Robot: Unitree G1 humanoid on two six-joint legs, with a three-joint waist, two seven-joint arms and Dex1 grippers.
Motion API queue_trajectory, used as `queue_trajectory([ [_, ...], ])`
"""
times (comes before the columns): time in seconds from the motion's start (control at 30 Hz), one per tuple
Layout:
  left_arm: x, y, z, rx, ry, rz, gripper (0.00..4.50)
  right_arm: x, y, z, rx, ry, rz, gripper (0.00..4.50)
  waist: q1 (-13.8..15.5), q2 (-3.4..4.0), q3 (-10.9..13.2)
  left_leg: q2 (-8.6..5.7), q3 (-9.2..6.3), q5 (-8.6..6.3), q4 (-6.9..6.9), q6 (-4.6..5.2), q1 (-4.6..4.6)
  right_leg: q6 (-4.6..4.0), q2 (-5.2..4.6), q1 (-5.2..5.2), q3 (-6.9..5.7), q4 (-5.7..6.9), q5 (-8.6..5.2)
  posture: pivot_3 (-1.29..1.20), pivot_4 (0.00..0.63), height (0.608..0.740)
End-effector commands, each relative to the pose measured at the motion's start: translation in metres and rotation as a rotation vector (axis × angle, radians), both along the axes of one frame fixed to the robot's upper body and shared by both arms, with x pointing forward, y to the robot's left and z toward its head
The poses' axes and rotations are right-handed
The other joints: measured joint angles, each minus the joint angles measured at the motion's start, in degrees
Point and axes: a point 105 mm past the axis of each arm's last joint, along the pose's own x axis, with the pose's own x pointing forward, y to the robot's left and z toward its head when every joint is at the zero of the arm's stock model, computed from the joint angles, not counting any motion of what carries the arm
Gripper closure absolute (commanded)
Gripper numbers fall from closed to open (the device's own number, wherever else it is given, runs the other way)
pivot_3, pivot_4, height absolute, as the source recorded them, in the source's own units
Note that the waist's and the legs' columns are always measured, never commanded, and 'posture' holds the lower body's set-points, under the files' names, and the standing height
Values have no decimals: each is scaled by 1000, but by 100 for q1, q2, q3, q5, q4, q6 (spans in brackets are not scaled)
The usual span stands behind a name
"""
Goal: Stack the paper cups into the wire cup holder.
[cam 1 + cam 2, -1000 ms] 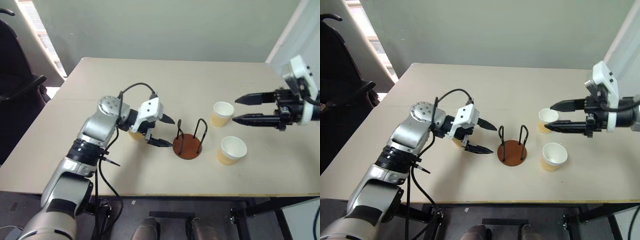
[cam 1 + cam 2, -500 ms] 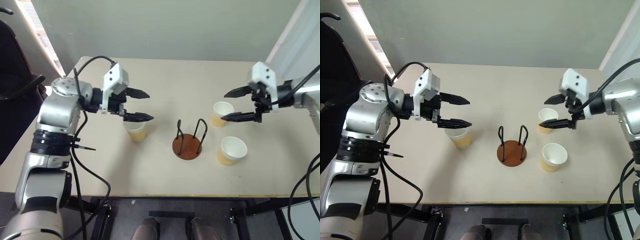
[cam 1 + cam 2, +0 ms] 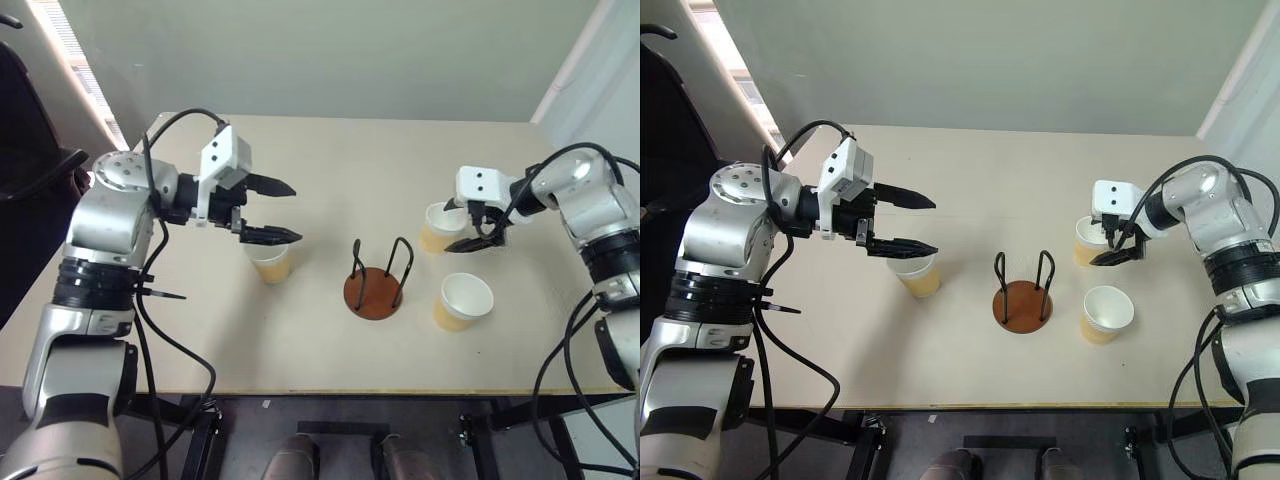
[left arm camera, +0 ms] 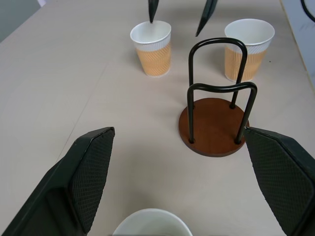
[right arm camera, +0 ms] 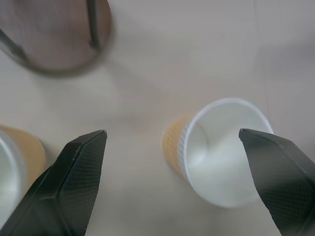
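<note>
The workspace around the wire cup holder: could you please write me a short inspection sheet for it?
Surface: beige table, flat, nothing spilled.
Job's things: wire cup holder upright near the middle, no cup in it; three paper cups upright on the table, one on the robot's left, two on its right, far and near.
Clutter: nothing seen.
Grippers: left pincer open, hanging above the left cup; right pincer open, straddling the far right cup, not closed on it.
Cables: black cables loop along both arms.
Surroundings: pale wall behind, dark chair at the robot's left.
</note>
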Motion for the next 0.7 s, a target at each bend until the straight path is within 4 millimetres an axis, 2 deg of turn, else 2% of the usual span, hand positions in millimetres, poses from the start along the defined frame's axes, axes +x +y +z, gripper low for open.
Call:
queue_trajectory([
  [0.03, -3, -7, 11, -9, -52, -38, 0, 6, 1, 3, -49, -20, 14, 24, -1, 0, 0, 0, 0, 0, -1, 0, 0, -1, 0, -1, 0, 1, 0, 0, 150, 740],
  [0.2, -7, -12, 11, -2, -54, -83, 0, 12, 8, -3, -88, -18, 27, 24, -11, 1, 1, 1, 0, 2, -10, -5, -4, -5, 0, -9, -1, 2, 1, 0, 150, 740],
  [0.27, -9, -12, 10, 7, -51, -97, 0, 14, 10, -4, -98, -15, 28, 384, -19, 1, 1, 1, 0, 2, -15, -7, -4, -7, 0, -11, -1, 1, 1, 0, 150, 740],
  [0.37, -15, -10, 8, 29, -54, -130, 0, 15, 14, -4, -100, -7, 35, 1269, -19, 1, 1, 1, -1, 4, -25, -14, -4, -10, 0, -14, -3, 0, 0, 0, 150, 740],
  [0.63, -20, -9, 13, 2, -57, -166, 0, 11, 22, -5, -56, 56, 46, 4172, -21, 1, 1, 2, -2, 13, -44, -32, -4, -16, -1, -20, -4, 0, -2, 0, 150, 740],
  [0.67, -20, -8, 14, -2, -55, -167, 0, 10, 22, -5, -50, 65, 47, 4478, -20, 1, 1, 2, -3, 13, -45, -33, -4, -16, -1, -20, -5, 0, -2, 0, 150, 740],
  [0.7, -21, -8, 15, -9, -53, -168, 0, 8, 23, -2, -39, 67, 50, 4478, -20, 1, 1, 2, -3, 15, -47, -35, -4, -16, -1, -21, -5, 0, -2, 0, 150, 740],
])
